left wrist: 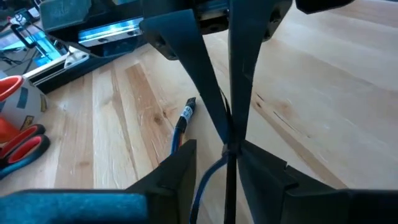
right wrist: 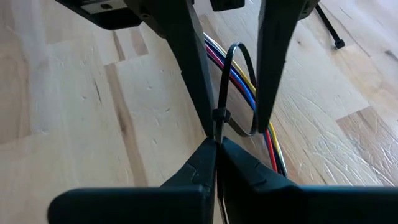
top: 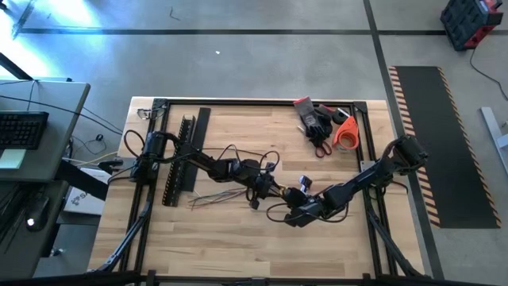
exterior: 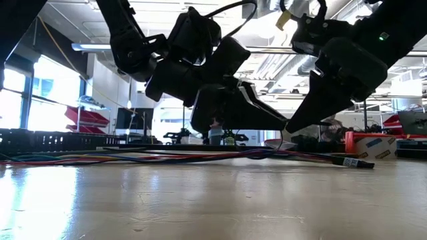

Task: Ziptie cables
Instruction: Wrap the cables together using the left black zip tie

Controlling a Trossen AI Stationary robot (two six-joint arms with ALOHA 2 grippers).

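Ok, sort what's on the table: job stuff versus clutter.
Job in hand: cables; zip tie looped round them; right end effector shut on its tail; left end effector open, astride the loop.

Lying about: black gloves; scissors; orange tape roll; slotted rail; spare zip tie.

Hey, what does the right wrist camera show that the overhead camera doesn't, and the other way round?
Only the right wrist camera: a black zip tie looped round the coloured cables, its tail in the shut right gripper, the open left gripper straddling the loop, and a spare zip tie beyond. Only the overhead: the slotted rail, gloves and orange tape roll. Both: the cables, both grippers close together, the wooden table.
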